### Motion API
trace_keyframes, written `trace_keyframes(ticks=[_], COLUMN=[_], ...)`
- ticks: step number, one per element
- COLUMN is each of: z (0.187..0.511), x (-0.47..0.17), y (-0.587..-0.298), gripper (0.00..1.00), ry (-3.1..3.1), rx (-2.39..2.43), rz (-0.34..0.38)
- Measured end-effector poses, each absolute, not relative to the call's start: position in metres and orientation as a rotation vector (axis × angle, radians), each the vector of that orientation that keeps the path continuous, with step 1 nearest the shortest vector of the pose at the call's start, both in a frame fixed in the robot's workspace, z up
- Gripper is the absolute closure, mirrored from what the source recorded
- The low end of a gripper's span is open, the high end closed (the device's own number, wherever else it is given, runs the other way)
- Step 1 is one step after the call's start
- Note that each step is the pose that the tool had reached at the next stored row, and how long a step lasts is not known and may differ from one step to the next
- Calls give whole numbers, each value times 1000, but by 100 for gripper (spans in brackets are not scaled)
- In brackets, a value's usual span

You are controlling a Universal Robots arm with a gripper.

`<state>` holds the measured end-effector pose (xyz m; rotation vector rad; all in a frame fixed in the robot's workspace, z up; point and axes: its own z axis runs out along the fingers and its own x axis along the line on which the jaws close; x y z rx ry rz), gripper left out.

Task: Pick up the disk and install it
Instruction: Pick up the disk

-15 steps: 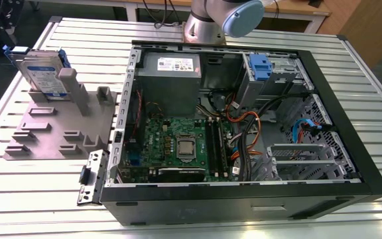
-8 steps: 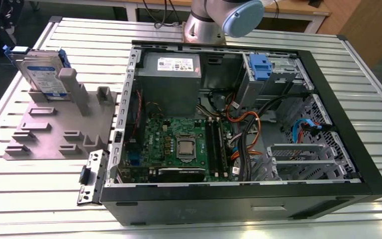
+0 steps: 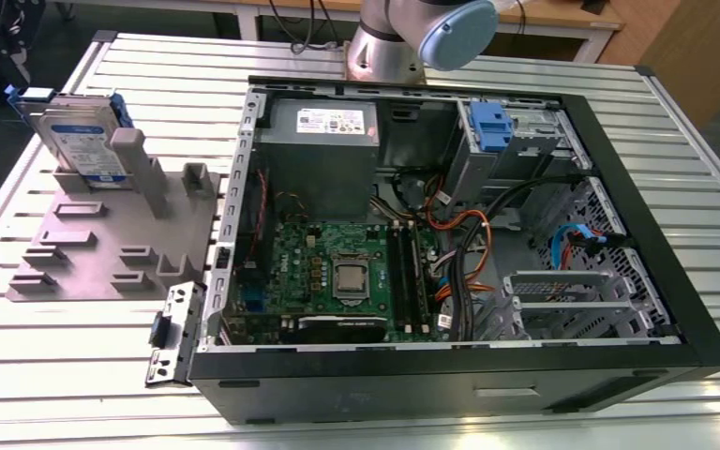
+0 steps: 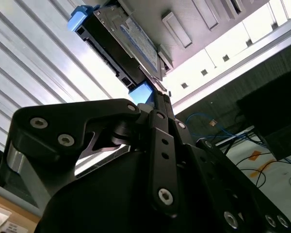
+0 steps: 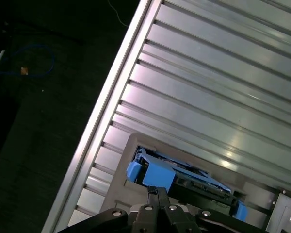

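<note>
1. One step is in hand, the first: the pick-up. The disk (image 3: pixel 80 141) stands on edge in a slot of the grey holder (image 3: pixel 97 253). That holder sits on the slatted table (image 3: pixel 72 375), at the exterior view's left and right beside the open computer case (image 3: pixel 460 380). Nothing of the install is done.
2. Both wrist views look along the gripper (image 5: pixel 157 193) toward the disk's blue bracket (image 5: pixel 154 174), which appears just past the fingertips (image 5: pixel 152 196). The jaws are pressed together and pinch nothing.
3. As I judge it, the next move calls for the jaws to spread enough to straddle the drive. They would also need to line up squarely with its faces. The approach would have to be straight, because the holder's posts stand close beside the disk.
4. How much air lies between the fingertips and the bracket is hard to make out, since the wrist views flatten that gap.
5. Several things are cut off or covered:
   - The arm (image 3: pixel 416 37) runs out past the exterior view's upper edge.
   - The disk's lower edge is sunk in the slot.
   - The gripper's black body covers part of the holder in both wrist views.
6. Inside the case, cables cross in front of the bays near the blue tab (image 3: pixel 490 127). I cannot tell which bay is meant for the disk.
</note>
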<state>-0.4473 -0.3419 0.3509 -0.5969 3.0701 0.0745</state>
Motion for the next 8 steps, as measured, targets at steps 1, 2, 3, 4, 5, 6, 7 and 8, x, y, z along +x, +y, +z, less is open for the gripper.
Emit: trace_keyframes(ticks=[1,2,3,4,5,6,7,8], z=[351,351,351,351,351,351,351,351], x=[-447,-447,-447,-447,-447,-447,-447,-447], y=[-342,-342,-342,-342,-342,-342,-342,-342], gripper=[89,89,89,89,89,89,89,89], ry=[3069,3067,3065,3064,3062,3060,3059,3057], rx=[-605,-614,-622,-631,-640,-648,-657,-664], rz=[75,75,75,75,75,75,75,75])
